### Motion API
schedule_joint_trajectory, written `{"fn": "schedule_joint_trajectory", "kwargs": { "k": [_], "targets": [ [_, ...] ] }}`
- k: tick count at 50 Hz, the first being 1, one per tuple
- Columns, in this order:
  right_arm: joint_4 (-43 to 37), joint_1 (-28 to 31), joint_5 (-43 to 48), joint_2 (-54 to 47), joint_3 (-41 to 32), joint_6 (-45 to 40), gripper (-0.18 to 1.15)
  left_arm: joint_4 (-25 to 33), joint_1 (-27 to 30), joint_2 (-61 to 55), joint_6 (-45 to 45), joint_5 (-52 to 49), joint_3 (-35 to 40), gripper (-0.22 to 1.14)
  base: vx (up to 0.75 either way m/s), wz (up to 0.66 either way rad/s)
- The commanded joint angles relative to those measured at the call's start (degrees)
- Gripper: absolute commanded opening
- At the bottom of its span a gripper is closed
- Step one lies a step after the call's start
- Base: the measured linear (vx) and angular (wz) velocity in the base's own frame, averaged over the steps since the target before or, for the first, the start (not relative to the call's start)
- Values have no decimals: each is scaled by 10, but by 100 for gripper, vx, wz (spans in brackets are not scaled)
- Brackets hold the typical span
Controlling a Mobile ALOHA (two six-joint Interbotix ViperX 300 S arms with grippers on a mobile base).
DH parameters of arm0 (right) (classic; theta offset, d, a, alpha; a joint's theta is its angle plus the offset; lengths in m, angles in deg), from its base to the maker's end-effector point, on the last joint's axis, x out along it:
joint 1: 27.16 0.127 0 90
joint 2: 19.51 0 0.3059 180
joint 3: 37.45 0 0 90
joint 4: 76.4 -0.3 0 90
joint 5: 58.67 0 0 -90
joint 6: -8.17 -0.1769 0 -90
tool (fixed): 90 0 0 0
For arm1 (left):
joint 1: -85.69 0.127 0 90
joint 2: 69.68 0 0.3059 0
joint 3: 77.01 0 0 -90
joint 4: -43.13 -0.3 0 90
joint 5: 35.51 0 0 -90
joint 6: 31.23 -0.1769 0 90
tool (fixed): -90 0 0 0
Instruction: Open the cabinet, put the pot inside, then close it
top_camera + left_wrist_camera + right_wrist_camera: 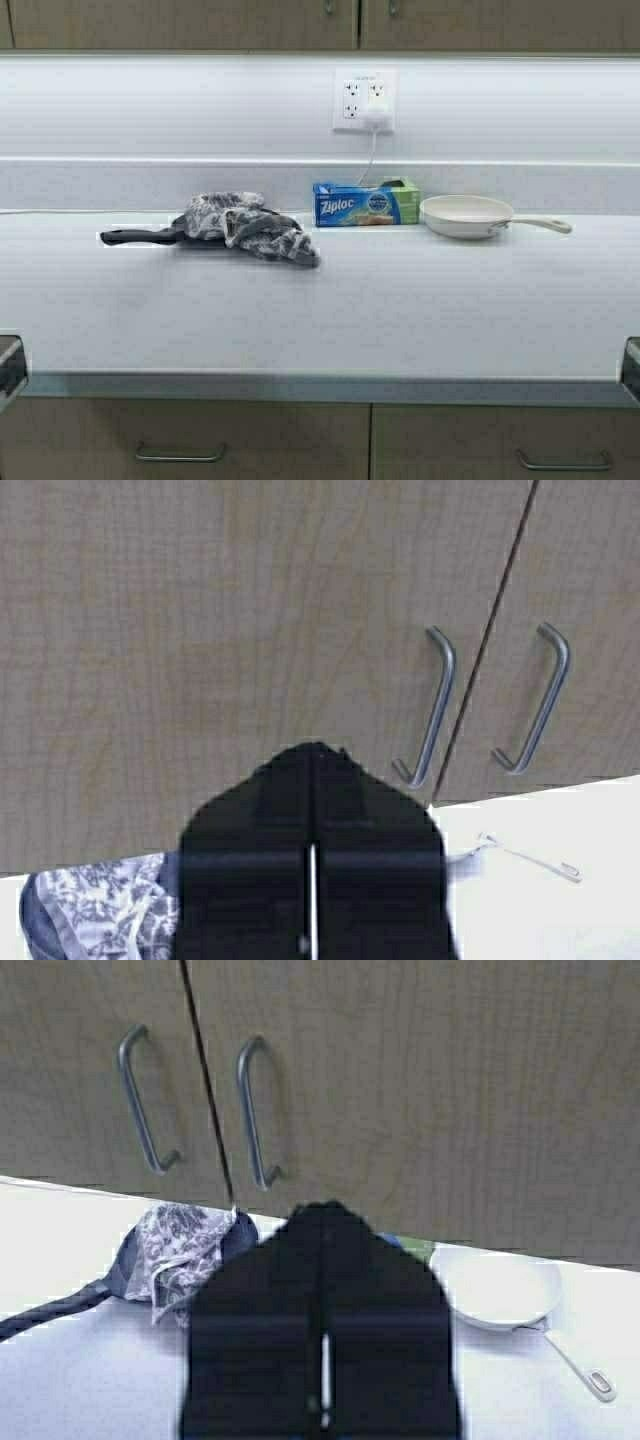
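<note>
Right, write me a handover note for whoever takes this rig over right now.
Left hand: shut, holding nothing, high above the left front of the counter.
Right hand: shut, holding nothing, high above the right front.
Cabinet: both doors closed, bar handles side by side at the centre seam.
Pot: not in any view. On the counter are only a cloth-draped pan, a Ziploc box and a white pan.
Done: nothing.
Left: find the pot, open the cabinet, put the pot inside, close it.
</note>
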Motion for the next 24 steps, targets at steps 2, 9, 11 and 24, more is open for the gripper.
{"fn": "schedule_joint_trajectory", "kwargs": {
  "k": [2,9,11,24],
  "targets": [
    [0,0,3,4,-7,0,7,-1,-1,4,0,4,6,4,0,0],
    [0,0,3,4,-7,0,7,-2,-1,4,0,4,5,4,0,0],
    [0,0,3,4,-7,0,7,-2,-1,4,0,4,6,4,0,0],
    [0,0,3,4,-7,0,7,-1,-1,3,0,4,6,4,0,0]
  ]
}}
